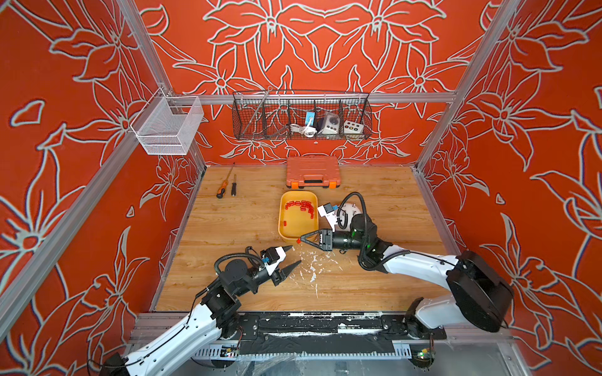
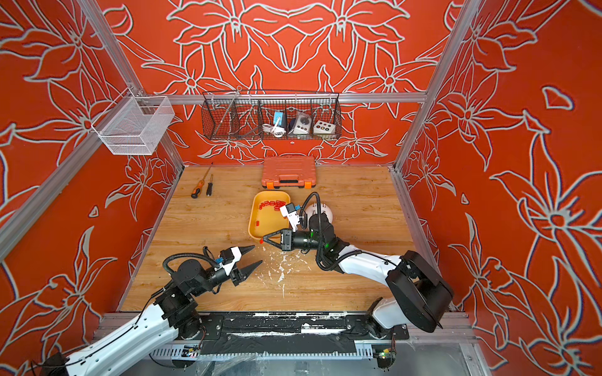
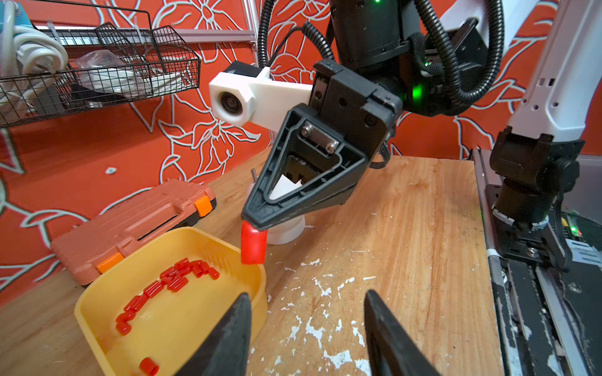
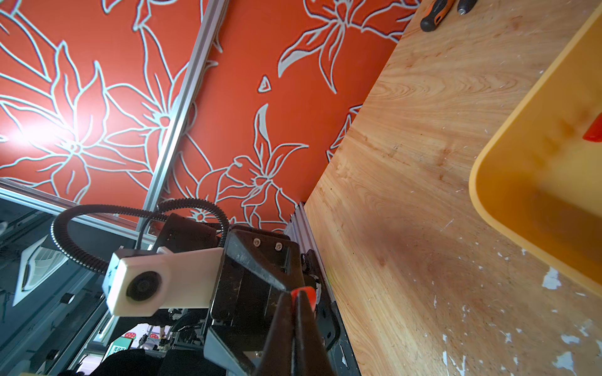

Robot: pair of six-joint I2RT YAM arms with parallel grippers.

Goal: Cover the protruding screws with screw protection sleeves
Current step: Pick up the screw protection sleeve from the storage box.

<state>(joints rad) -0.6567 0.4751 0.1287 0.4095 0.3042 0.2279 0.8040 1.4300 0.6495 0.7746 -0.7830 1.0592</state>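
Observation:
My right gripper (image 1: 299, 240) (image 3: 250, 218) (image 4: 296, 294) is shut on one red screw protection sleeve (image 1: 298, 241) (image 3: 252, 244) (image 4: 305, 292), pinched by its end above the near corner of the yellow tray (image 1: 281, 224) (image 3: 88, 307). Several more sleeves (image 1: 301, 206) (image 3: 169, 280) lie in the tray. My left gripper (image 1: 294, 254) (image 2: 257, 254) (image 3: 306, 294) is open and empty, its tips just short of the held sleeve. The white dome body (image 2: 324, 213) (image 3: 286, 234) stands right of the tray, mostly hidden behind my right arm. Two protruding screws (image 2: 315, 204) show bare on it.
An orange tool case (image 1: 312, 171) sits behind the tray. Two screwdrivers (image 1: 224, 187) lie at the back left. A black wire basket (image 1: 301, 117) and a white mesh basket (image 1: 167, 125) hang on the frame. White flecks (image 1: 312, 263) mark the wood near the grippers.

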